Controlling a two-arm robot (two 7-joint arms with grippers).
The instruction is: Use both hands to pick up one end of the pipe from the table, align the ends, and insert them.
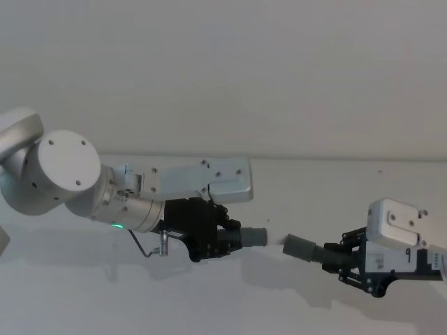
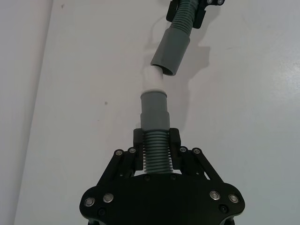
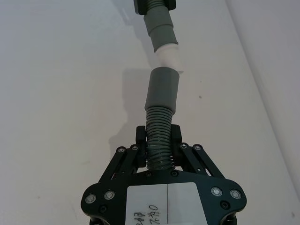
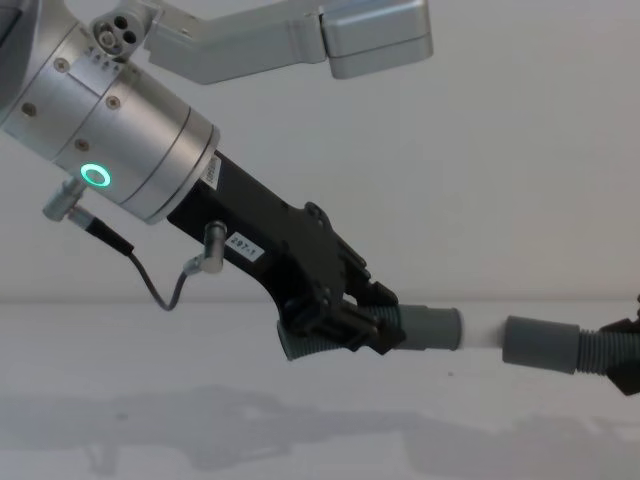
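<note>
pipe (image 2: pixel 155 119): grey, ribbed, white tip | hands: black | table (image 1: pixel 105 293): white | wrist ring light (image 4: pixel 95 177): green

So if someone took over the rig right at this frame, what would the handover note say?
Left gripper: shut on the left pipe piece by its ribbed section, white tip forward.
Right gripper: shut on the right pipe piece, wide collar mouth forward.
Both pieces are lifted off the table.
Done: pickup and rough alignment; the white tip is at the collar mouth.
Left: fine alignment, then push the tip into the collar.
</note>
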